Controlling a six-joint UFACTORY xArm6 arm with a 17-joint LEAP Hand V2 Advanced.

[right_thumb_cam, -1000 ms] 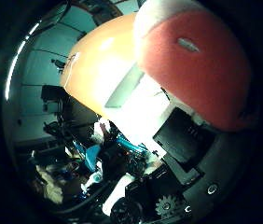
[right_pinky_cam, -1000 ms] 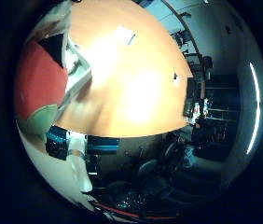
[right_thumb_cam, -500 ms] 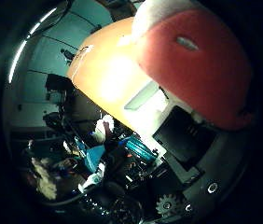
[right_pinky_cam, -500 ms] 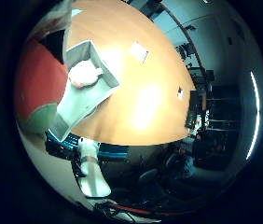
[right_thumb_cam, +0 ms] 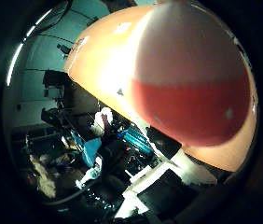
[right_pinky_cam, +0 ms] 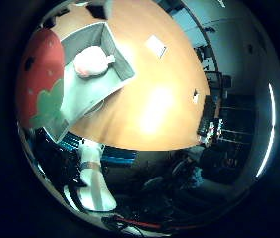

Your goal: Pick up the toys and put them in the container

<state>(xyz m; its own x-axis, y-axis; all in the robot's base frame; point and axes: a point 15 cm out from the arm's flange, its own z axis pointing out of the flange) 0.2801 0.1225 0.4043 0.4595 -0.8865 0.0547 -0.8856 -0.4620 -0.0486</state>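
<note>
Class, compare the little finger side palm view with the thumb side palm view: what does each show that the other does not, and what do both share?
Only the little finger side view shows the grey container on the table, with a pale pink toy lying inside it. Only the thumb side view shows the red toy's white part. Both show the orange table and the red strawberry toy, which is close to the palm.
</note>
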